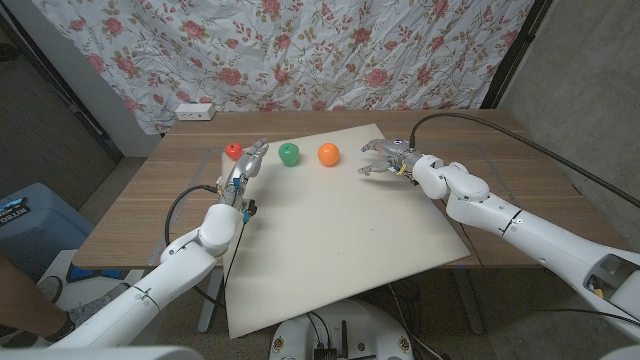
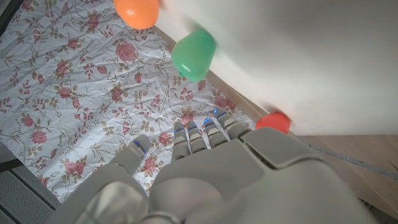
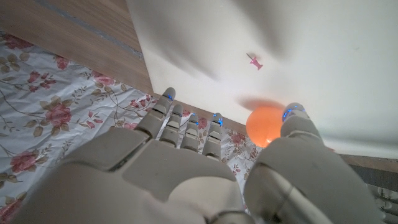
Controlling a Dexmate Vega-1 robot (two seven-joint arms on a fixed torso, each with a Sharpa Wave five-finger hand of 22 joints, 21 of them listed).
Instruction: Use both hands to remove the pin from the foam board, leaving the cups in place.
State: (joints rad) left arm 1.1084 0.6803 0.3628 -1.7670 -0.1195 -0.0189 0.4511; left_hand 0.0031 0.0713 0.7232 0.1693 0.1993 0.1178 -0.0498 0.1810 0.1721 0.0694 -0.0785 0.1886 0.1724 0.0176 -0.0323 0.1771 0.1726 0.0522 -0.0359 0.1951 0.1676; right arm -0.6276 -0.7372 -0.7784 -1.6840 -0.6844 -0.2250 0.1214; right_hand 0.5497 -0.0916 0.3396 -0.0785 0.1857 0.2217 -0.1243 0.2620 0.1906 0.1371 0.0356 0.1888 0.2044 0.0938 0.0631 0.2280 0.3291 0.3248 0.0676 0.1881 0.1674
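A white foam board (image 1: 330, 240) lies on the wooden table. Along its far edge stand a red cup (image 1: 233, 151), a green cup (image 1: 289, 153) and an orange cup (image 1: 328, 154). A small pink pin (image 3: 254, 61) sticks in the board, on the side of the orange cup (image 3: 264, 124) away from the floral cloth. My left hand (image 1: 247, 165) reaches out with straight fingers just right of the red cup and holds nothing. My right hand (image 1: 388, 160) hovers with spread fingers over the board's far right part, right of the orange cup, and is empty.
A white power strip (image 1: 194, 111) lies at the table's far edge in front of the floral curtain (image 1: 330, 50). A blue bin (image 1: 25, 220) stands on the floor to the left. Bare board stretches toward me from the cups.
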